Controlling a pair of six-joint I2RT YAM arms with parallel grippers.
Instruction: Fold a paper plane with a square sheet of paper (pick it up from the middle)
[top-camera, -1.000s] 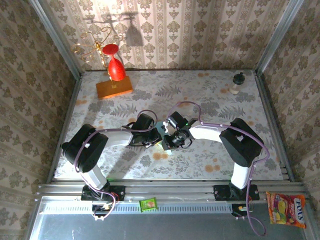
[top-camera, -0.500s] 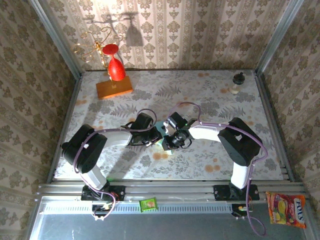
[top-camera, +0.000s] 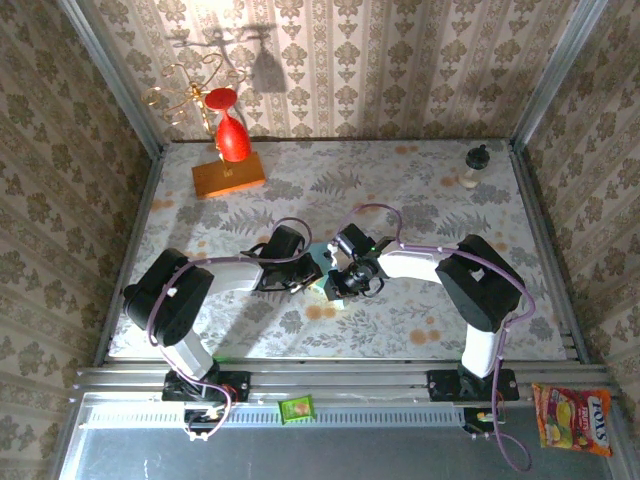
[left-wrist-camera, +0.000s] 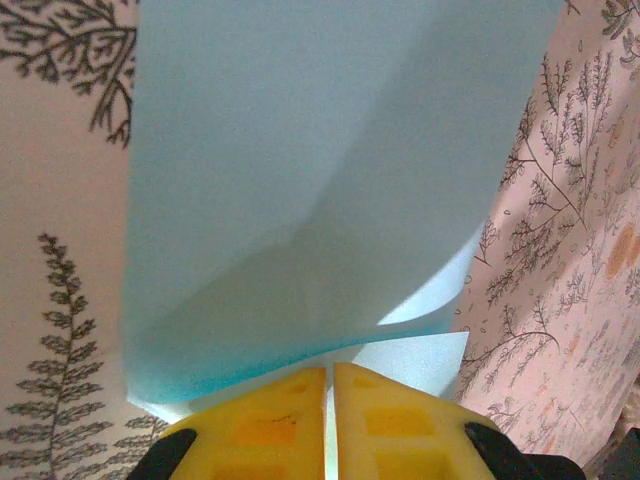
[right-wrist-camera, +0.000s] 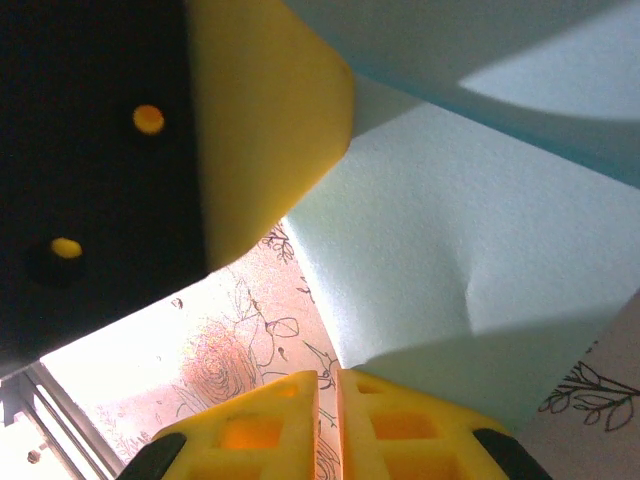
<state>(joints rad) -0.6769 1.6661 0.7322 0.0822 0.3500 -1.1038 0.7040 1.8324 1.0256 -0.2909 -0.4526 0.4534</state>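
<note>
Pinching the square sheet of paper (left-wrist-camera: 320, 180) with left claw (left-wrist-camera: 329, 376), right claw (right-wrist-camera: 327, 378) at its edge; curl at left wrist.

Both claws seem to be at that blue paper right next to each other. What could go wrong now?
1. The left claw pinches the thin blue paper, with the right claw at its edge; pulling might tear it.
2. The paper bows and shows a small stray dent in the right wrist view, so a fold could land crooked.
3. The claws sit very close together, so they might bump.
</note>
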